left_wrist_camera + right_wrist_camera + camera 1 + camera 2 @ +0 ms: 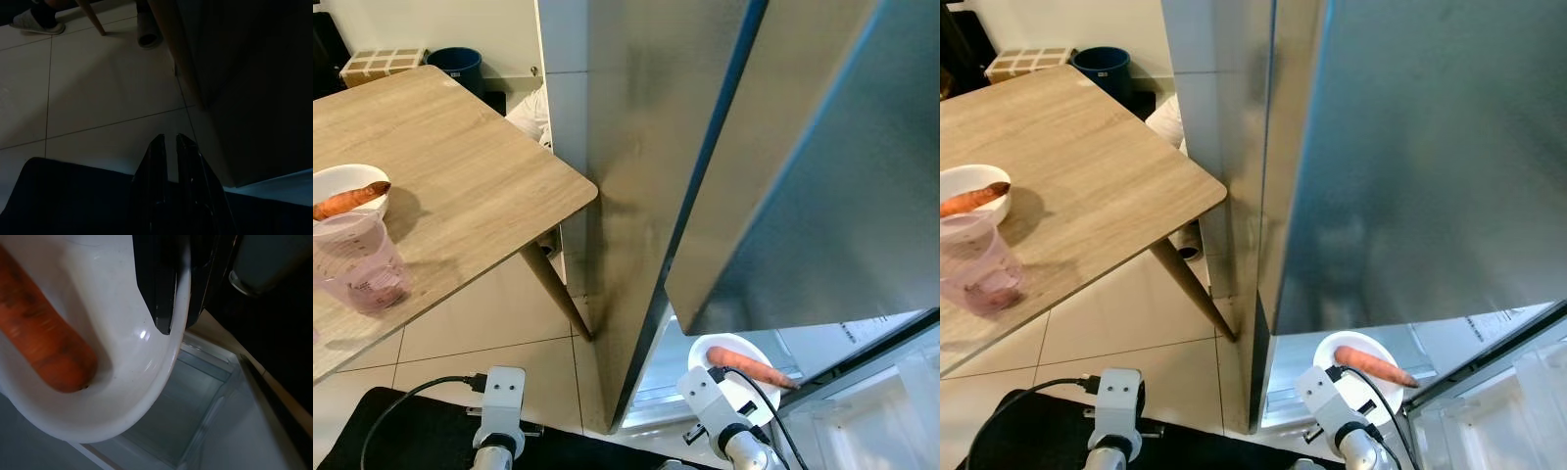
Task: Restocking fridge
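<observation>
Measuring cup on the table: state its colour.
Translucent pink measuring cup, clearest in the left eye view.

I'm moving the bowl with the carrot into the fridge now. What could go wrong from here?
1. The right end effector pinches the white bowl by its rim alone, one finger inside and one outside; the bowl could tip or slip.
2. The carrot lies loose and pokes past the rim, so a tilt could roll it out.
3. The fridge door hangs close above the bowl and could be bumped.
</observation>
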`<state>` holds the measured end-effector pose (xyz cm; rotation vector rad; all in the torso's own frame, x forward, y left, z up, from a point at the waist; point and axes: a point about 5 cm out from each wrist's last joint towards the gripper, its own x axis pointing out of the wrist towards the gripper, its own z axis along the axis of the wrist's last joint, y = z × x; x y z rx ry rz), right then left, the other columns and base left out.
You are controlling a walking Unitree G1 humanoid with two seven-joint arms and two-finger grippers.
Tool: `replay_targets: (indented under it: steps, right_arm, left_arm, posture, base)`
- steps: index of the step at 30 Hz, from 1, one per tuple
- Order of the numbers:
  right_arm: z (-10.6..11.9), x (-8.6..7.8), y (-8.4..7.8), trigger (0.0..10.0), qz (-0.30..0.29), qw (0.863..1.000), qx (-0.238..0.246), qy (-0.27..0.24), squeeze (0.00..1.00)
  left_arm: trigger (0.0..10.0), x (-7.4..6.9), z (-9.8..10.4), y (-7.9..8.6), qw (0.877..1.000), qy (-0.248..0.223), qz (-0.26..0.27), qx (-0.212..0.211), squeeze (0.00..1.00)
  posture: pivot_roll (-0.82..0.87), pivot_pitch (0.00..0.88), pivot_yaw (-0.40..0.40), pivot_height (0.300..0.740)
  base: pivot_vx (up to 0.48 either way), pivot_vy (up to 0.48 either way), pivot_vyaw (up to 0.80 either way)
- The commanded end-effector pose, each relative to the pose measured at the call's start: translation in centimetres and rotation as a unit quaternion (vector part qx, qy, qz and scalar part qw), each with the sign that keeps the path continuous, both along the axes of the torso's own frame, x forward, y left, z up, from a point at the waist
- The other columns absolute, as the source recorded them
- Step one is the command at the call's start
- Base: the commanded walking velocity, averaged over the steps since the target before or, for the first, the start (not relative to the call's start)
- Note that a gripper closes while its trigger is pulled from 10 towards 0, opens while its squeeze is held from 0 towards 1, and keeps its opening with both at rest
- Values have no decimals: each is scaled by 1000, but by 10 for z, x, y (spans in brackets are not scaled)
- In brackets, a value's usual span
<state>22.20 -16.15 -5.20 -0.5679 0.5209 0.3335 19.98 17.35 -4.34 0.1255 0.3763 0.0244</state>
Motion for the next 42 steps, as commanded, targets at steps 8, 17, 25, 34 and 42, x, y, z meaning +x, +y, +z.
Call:
replay_targets:
  steps: [8,17,25,34,42]
  right_arm:
    - [-4,-7,-4,10000,-6,1000,-5,7,0]
    - [-6,-9,-3,10000,-12,1000,-5,12,0]
    - [-6,-9,-5,10000,-14,1000,-8,12,0]
    - [-6,-9,-8,10000,-17,1000,-12,14,0]
    - [-5,-9,-8,10000,-18,1000,-12,12,0]
  left_arm:
    - [10000,-10,-6,2,1000,20,6,-2,0]
    - [10000,-13,-9,4,1000,28,11,-1,0]
    - [10000,-12,-10,1,999,37,0,-7,0]
    - [10000,-11,-11,-1,999,43,0,-11,0]
    - [10000,-11,-12,-1,999,45,-3,-11,0]
  posture:
    - [-78,128,-45,724]
    - [-77,136,-42,724]
    - [-82,139,-41,724]
    - [-86,138,-42,724]
    - [-90,139,-43,724]
  base:
    - [0,0,579]
    - [0,0,0]
    - [0,0,0]
    - [0,-167,0]
    - [0,-285,0]
